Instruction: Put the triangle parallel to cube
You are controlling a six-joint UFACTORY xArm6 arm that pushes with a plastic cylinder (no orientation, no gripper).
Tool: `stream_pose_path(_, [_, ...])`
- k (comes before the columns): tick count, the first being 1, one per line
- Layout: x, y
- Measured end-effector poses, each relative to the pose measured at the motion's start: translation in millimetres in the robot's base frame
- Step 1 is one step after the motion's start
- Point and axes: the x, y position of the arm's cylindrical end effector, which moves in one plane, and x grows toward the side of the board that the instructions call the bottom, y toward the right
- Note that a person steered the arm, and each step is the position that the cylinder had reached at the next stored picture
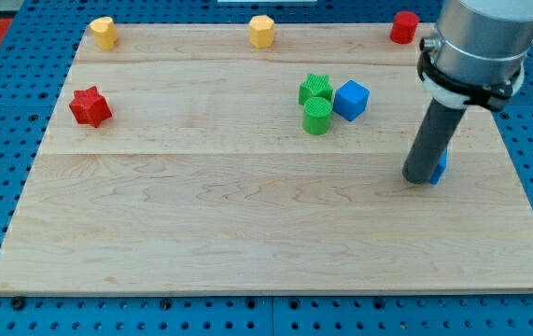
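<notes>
My tip [422,179] rests on the board at the view's right. A blue block [441,165], mostly hidden behind the rod, touches the tip's right side; its shape cannot be made out. The blue cube [351,99] sits up and to the left of the tip, well apart from it. A green star block [315,89] and a green cylinder [317,117] stand just left of the cube.
A red star block [90,106] lies at the view's left. A yellow block [104,32], a yellow hexagonal block [261,31] and a red cylinder [403,26] stand along the top edge of the wooden board [247,224].
</notes>
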Motion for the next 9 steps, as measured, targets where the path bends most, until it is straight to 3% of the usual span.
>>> stream_pose_path(1, [-16.8,18.8])
stream_pose_path(3, [20.0,33.8])
stream_pose_path(7, [-75.5,44.0])
stream_pose_path(8, [-77.9,44.0])
stream_pose_path(9, [-46.9,25.1])
